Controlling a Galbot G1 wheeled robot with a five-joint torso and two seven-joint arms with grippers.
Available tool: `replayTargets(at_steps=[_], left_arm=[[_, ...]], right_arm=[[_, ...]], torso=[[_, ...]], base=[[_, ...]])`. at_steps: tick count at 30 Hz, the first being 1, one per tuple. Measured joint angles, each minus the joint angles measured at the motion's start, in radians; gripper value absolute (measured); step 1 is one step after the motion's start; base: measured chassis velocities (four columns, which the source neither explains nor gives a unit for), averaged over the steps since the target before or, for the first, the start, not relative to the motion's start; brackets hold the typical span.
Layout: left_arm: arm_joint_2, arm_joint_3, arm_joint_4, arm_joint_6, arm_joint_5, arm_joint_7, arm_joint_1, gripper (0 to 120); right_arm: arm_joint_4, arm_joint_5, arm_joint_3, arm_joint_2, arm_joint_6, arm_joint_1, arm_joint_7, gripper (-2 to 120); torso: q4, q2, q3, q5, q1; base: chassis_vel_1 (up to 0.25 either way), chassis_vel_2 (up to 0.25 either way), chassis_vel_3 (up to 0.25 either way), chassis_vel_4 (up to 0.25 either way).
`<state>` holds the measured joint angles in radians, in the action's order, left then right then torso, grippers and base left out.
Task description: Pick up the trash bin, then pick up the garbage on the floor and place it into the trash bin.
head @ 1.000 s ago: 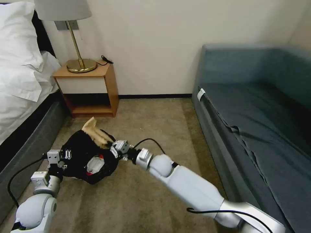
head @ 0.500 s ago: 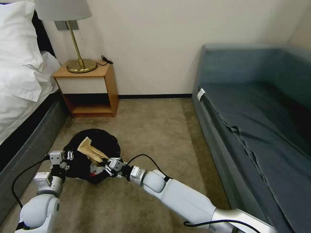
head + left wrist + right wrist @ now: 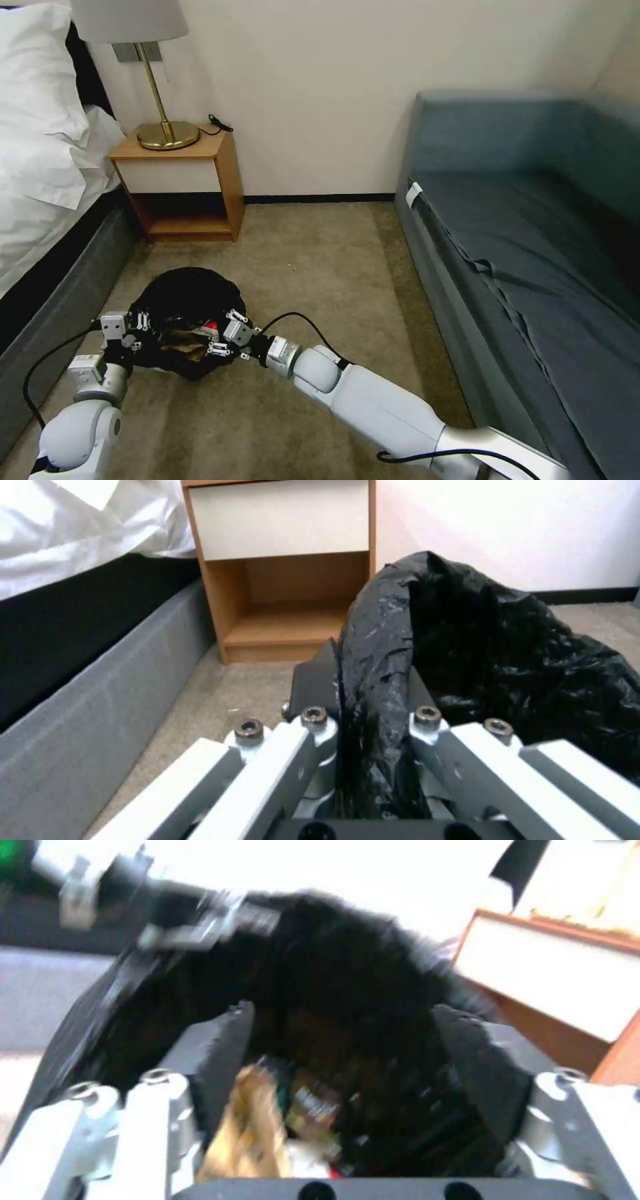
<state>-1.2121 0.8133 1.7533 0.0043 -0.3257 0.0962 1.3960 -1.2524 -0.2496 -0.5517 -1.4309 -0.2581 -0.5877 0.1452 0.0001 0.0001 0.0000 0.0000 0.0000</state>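
The trash bin, wrapped in a crinkly black bag, hangs just above the carpet beside the bed. My left gripper is shut on its left rim; in the left wrist view the black fingers pinch the bag-covered rim. My right gripper sits at the bin's mouth, open, its jaws spread wide with nothing between them. Garbage lies inside the bin: a tan crumpled paper bag and a red-and-white wrapper beside it.
A wooden nightstand with a brass lamp stands against the wall behind the bin. The bed's grey base runs along the left. A blue sofa lines the right. Open carpet lies between them.
The right gripper came down to the bin's mouth and opened. The tan paper bag that stuck up from its fingers now lies inside the bin. The bin sits a little lower.
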Motion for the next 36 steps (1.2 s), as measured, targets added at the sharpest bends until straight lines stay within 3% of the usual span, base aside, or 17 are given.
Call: replayTargets(at_steps=[3, 7, 13, 18, 21, 23, 29, 36], left_arm=[[-0.003, 0.004, -0.03, -0.01, -0.019, 0.003, -0.013, 7], [-0.002, 0.005, -0.068, -0.024, -0.035, 0.009, -0.025, 7], [0.001, 0.001, -0.125, -0.027, -0.124, 0.005, -0.074, 7], [0.001, -0.007, -0.172, -0.036, -0.23, 0.0, -0.149, 7], [0.0, 0.0, -0.177, -0.039, -0.261, -0.001, -0.156, 7], [-0.005, 0.016, -0.192, -0.045, -0.332, -0.011, -0.172, 7], [-0.014, 0.013, -0.22, -0.047, -0.424, -0.022, -0.21, 7], [-0.033, 0.001, -0.312, -0.07, -0.525, -0.018, -0.272, 7]], right_arm=[[-0.041, -0.026, 0.07, 0.007, 0.015, 0.018, -0.011, 95], [-0.067, -0.049, 0.131, 0.025, 0.033, 0.031, -0.011, 99], [-0.09, -0.081, 0.28, 0.065, 0.055, 0.037, -0.01, 100], [-0.076, -0.034, 0.42, 0.096, 0.048, -0.016, -0.001, 100], [-0.06, -0.009, 0.446, 0.101, 0.035, -0.031, 0.01, 100], [-0.029, 0.055, 0.506, 0.104, 0.002, -0.081, 0.037, 100], [-0.026, 0.098, 0.588, 0.105, -0.018, -0.162, 0.046, 100], [-0.054, 0.131, 0.67, 0.098, -0.03, -0.268, 0.054, 100]], torso=[[0.0, 0.0, 0.0, 0.0, 0.0], [-0.0001, 0.0, 0.0, 0.0, 0.0], [0.0002, 0.0, 0.0, 0.0002, 0.0], [-0.0011, 0.0, 0.0, 0.0002, 0.0], [-0.0012, 0.0, 0.0, 0.0003, 0.0], [0.0004, 0.0, 0.0, 0.0003, 0.0], [-0.0004, 0.0, 0.0, 0.0004, 0.0], [0.0001, 0.0, 0.0, 0.0003, 0.0]], base=[[0.0, 0.0, 0.0, 0.0], [0.0, 0.0, 0.0, 0.0], [0.0, 0.0, 0.0, 0.0], [0.0, 0.0, 0.0, 0.0], [0.0, 0.0, 0.0, 0.0], [0.0, 0.0, 0.0, 0.0], [0.0, 0.0, 0.0, 0.0], [0.0, 0.0, 0.0, 0.0]])
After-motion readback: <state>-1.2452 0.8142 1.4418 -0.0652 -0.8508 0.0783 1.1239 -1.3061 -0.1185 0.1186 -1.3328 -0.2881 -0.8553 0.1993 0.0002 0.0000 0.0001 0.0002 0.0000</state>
